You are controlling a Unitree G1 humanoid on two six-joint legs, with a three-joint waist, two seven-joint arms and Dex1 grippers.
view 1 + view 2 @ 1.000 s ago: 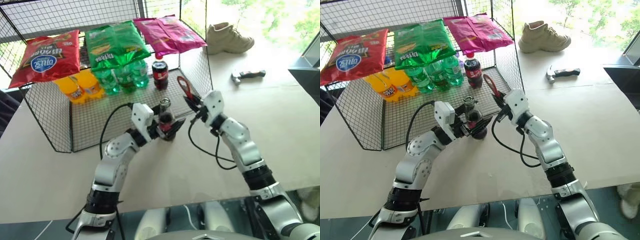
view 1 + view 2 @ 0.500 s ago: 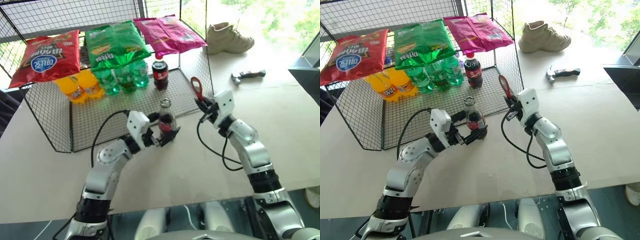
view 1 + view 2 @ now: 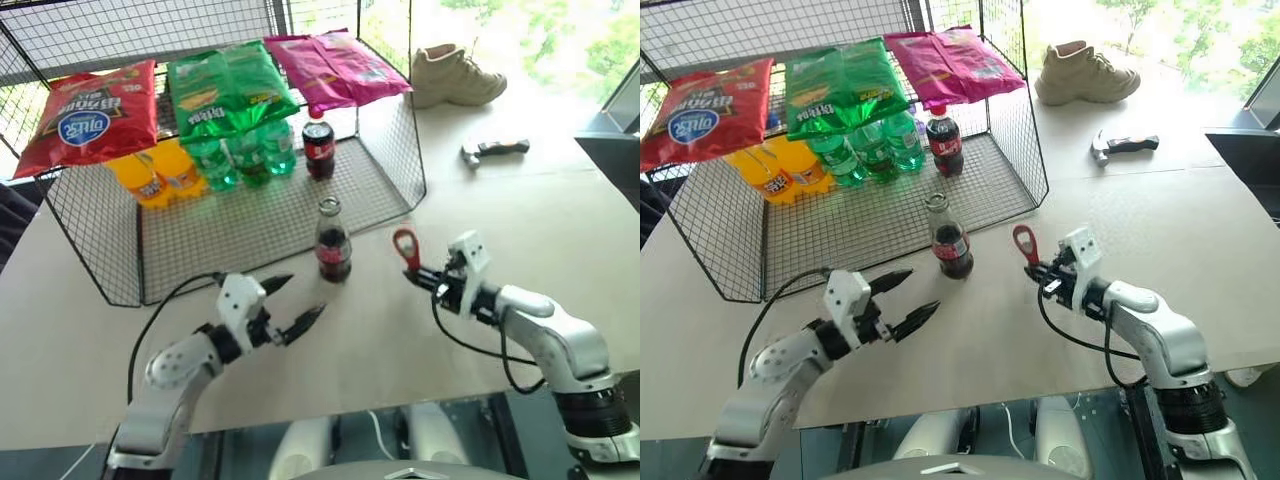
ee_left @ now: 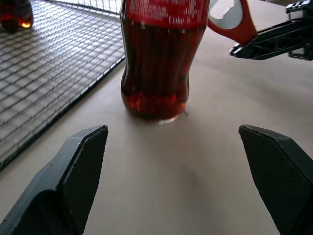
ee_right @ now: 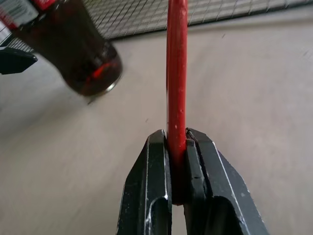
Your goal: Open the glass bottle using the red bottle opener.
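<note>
A pale beige table (image 3: 560,200) ran toward a bright window with greenery outside. On it stood a black wire rack (image 3: 400,150) stocked with snack bags and soda bottles, a tan shoe (image 3: 455,75) and a black-handled tool (image 3: 495,150) beyond. The glass bottle (image 3: 332,242) stood upright at the rack's front edge, its red band reading partly "Coke". The left gripper (image 3: 290,305) gaped wide, empty, at the bottle's seven o'clock. The right gripper (image 3: 420,277), at four o'clock, pinched the red bottle opener (image 3: 406,247) by its handle.
</note>
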